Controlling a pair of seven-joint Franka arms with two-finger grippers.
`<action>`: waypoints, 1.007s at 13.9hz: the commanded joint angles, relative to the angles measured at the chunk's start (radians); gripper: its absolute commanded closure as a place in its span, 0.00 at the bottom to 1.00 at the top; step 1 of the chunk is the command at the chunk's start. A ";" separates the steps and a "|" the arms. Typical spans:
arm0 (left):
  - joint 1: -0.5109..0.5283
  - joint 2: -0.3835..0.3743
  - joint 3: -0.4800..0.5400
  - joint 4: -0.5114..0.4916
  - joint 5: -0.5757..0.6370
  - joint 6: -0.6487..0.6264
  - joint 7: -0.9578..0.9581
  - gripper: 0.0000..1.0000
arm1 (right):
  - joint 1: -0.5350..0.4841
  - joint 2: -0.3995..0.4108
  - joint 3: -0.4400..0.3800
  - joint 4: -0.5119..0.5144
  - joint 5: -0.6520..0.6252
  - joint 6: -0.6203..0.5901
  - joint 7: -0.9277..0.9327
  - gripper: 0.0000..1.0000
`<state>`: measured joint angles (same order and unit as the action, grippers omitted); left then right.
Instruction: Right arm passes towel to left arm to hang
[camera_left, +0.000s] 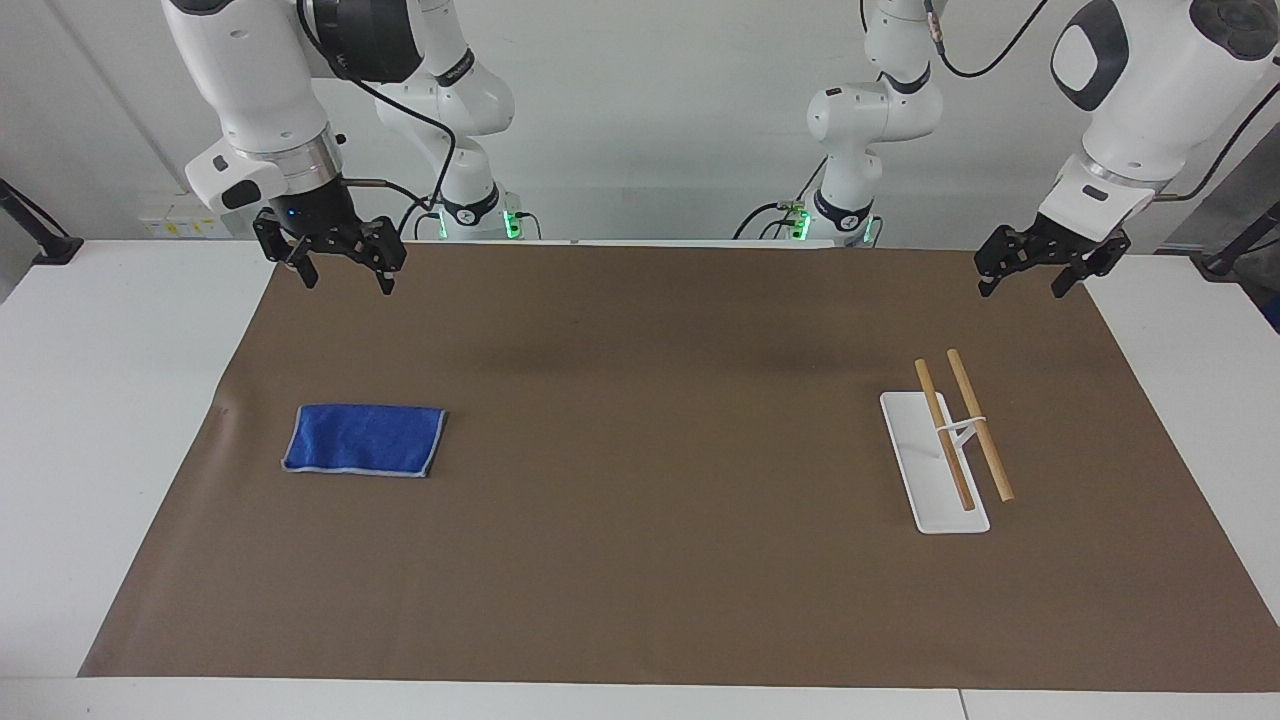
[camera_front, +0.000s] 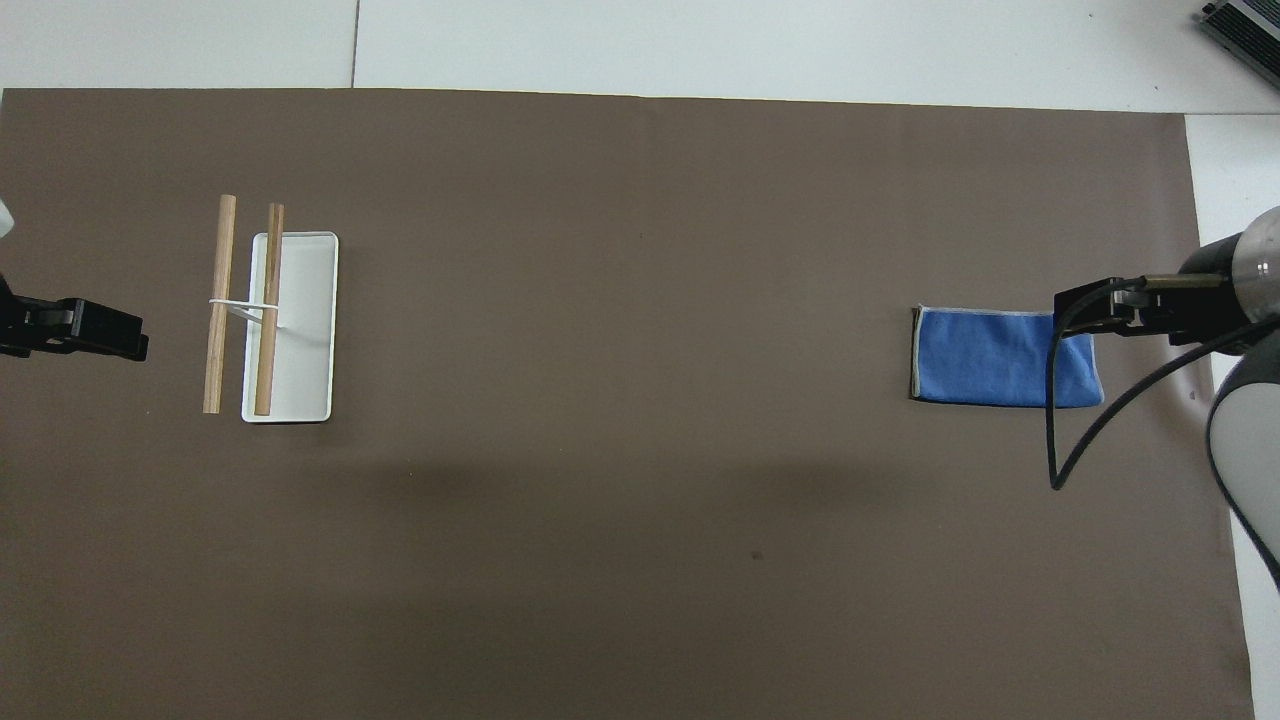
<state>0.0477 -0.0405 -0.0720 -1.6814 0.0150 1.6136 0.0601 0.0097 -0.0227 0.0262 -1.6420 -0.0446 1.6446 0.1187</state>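
Towel flat on brown mat, apart from raised, open, empty right claw; left claw likewise open.

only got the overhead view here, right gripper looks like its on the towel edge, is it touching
observer: No. In the facing view the right gripper hangs well above the mat, clear of the towel, which lies flat.
operator: jaws open or shut
observer: Open, with nothing between them.
operator: and the left one, i only see a bit of it
observer: The left gripper hangs raised near the mat's edge at its own end of the table, jaws open and empty, not touching the rack.
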 joint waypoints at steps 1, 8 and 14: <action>0.004 -0.025 -0.005 -0.026 0.013 -0.004 -0.005 0.00 | -0.011 -0.019 0.003 -0.021 0.020 0.009 -0.028 0.00; 0.004 -0.025 -0.003 -0.026 0.014 -0.003 -0.005 0.00 | -0.033 -0.020 -0.003 -0.039 0.023 0.023 -0.033 0.00; 0.006 -0.024 -0.003 -0.026 0.013 0.009 -0.005 0.00 | -0.080 -0.020 -0.005 -0.180 0.025 0.214 -0.120 0.00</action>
<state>0.0477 -0.0405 -0.0722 -1.6815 0.0150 1.6139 0.0601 -0.0434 -0.0213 0.0178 -1.7372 -0.0421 1.7878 0.0474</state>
